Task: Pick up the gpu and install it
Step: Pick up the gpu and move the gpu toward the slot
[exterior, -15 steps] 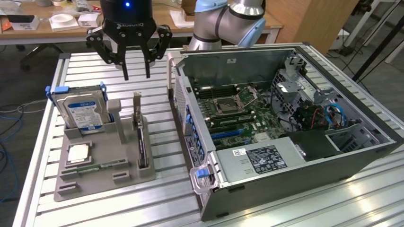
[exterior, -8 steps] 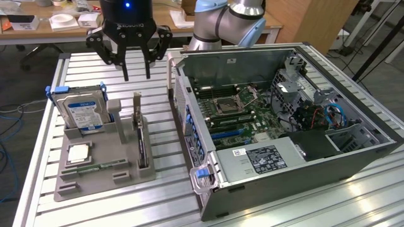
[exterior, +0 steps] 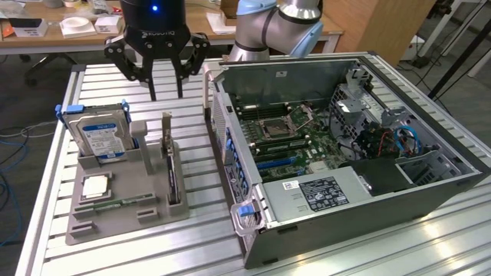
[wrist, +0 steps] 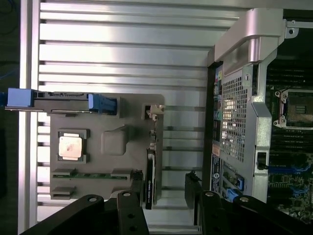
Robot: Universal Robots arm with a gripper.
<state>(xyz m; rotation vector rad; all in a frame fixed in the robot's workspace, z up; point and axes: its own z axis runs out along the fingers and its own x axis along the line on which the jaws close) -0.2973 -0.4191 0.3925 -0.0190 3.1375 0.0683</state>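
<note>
My pincer (exterior: 165,92) hangs open and empty above the counter (exterior: 153,253), jaws spread wide, nothing between them; it sits high over the slatted metal, just past the far end of the grey tray (exterior: 115,221) in the exterior view, touching nothing.

The gpu (exterior: 170,169) stands on its long edge in a slot of the tray, on the side nearest the case (exterior: 429,190); its silver bracket (exterior: 167,129) rises upright at the end closest to me. From my wrist I see the card edge-on as a thin dark strip, its line running between my two fingers (wrist: 192,183) and nearer to one of them than the other; I am well above it and apart from it.

The drive (exterior: 100,135) with its blue label stands upright in the tray, at the exterior view's left of the gpu; a cpu (exterior: 94,187) lies flat in a square pocket in front of the drive; a memory stick (exterior: 123,202) stands on its long edge in a groove beside that.

The case lies on its side on the counter, at the exterior view's right of the tray, lid off and open upward; the motherboard (exterior: 284,138) shows inside, with an empty socket (exterior: 274,127) near its middle and blue cables (exterior: 403,141) toward the far corner.
</note>
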